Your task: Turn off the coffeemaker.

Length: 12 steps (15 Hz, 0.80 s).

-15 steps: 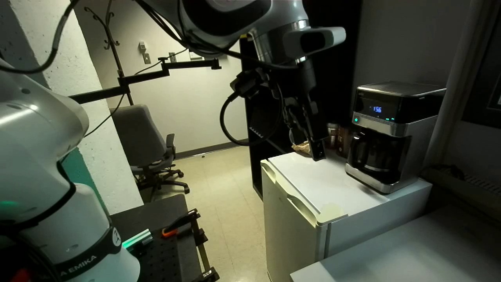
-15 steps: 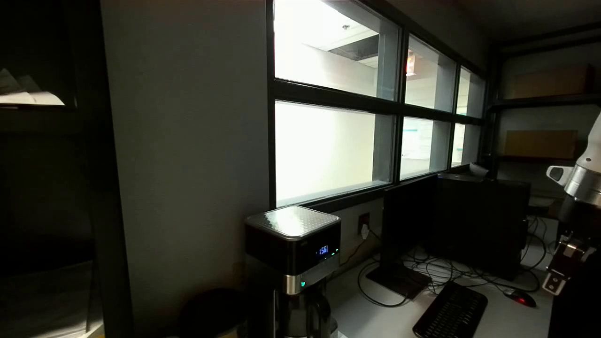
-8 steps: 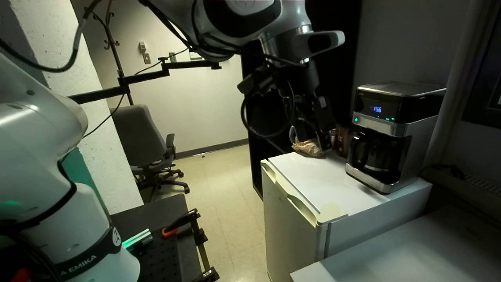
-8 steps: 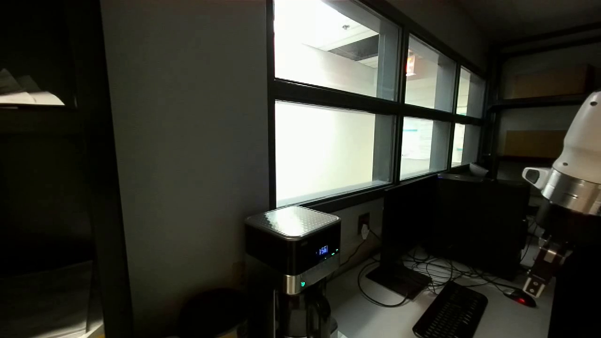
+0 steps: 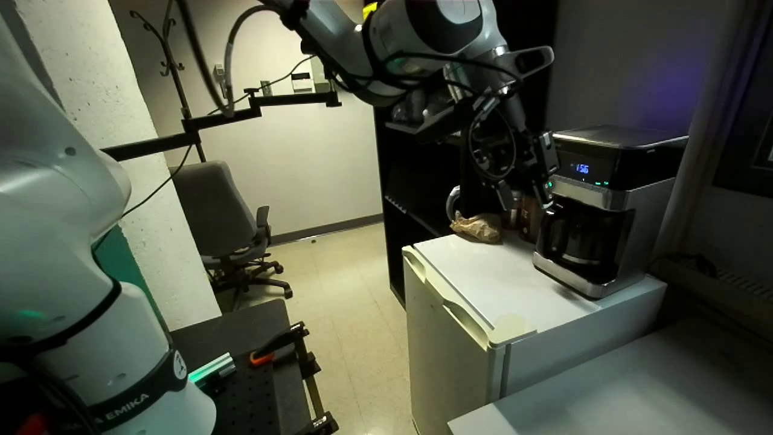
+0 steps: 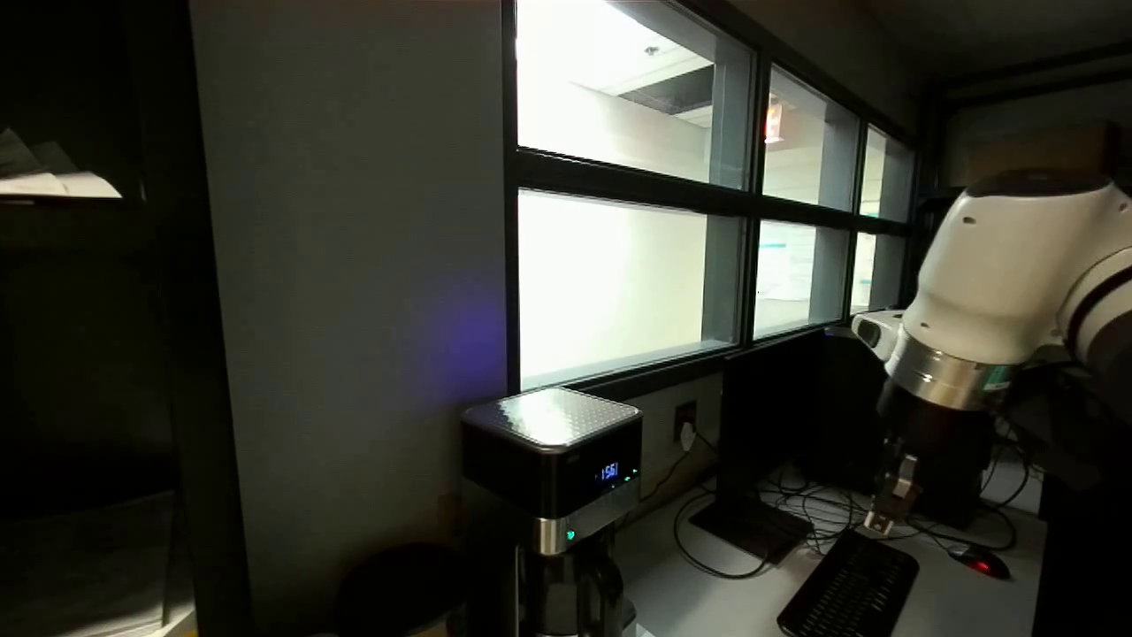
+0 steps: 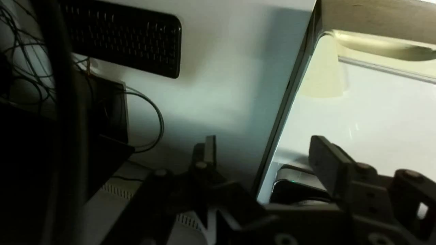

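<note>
Gripper (image 7: 264, 148) empty, jaws apart. Coffeemaker (image 6: 550, 500) bottom centre of an exterior view, well left of gripper there; reaching it probably means travelling left in frame.

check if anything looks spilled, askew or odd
Nothing looks spilled or toppled; the coffeemaker stands upright. Odd: a violet glow on the wall, its source unclear. Untidy: a crumpled brown bag-like item on the white cabinet, and tangled cables on the desk.
</note>
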Tool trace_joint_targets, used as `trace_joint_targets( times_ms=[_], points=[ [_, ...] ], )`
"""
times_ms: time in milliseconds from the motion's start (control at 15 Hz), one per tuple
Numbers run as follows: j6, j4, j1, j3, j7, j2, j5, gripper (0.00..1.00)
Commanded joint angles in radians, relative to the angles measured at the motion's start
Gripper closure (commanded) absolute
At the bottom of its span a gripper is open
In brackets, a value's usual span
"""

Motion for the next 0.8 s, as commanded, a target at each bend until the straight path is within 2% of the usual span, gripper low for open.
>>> trace_joint_targets(
  times_ms=[0,333,733],
  points=[
    [-0.006,0.167,0.059,-0.035,0.036,0.167,-0.111,0.62],
    [0.006,0.327,0.132,-0.090,0.043,0.330,-0.197,0.98],
    [0.018,0.472,0.201,-0.151,0.067,0.442,-0.266,1.00]
  ],
)
